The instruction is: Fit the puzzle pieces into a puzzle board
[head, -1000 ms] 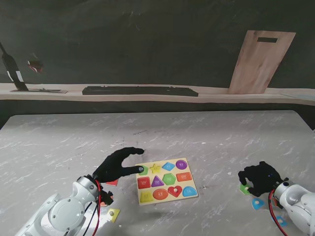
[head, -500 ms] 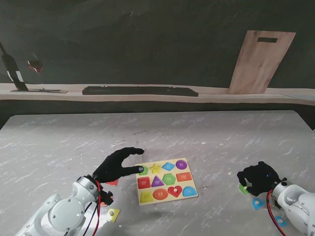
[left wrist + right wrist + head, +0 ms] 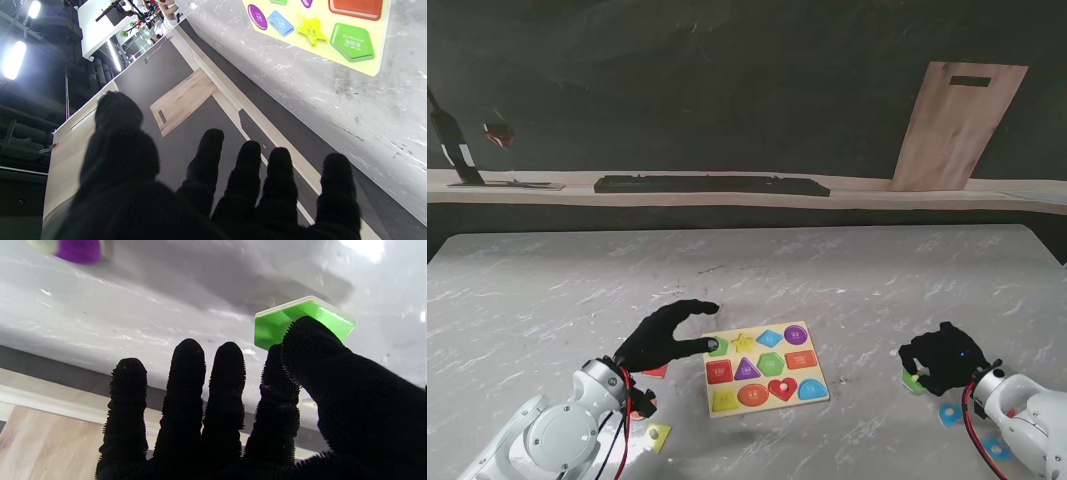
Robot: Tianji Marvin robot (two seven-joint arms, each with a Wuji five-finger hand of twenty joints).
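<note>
**Green piece pinched off to the right**

The flat green puzzle piece (image 3: 302,318) sits pinched in the black-gloved right hand (image 3: 942,357), well right of the yellow puzzle board (image 3: 765,368) on the grey marble table (image 3: 847,270). The black-gloved left hand (image 3: 663,337) hovers spread at the board's left edge, holding nothing.

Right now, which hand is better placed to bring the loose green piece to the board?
Right. The right hand already pinches the green piece. The left hand rests open at the puzzle board, holding nothing.
</note>
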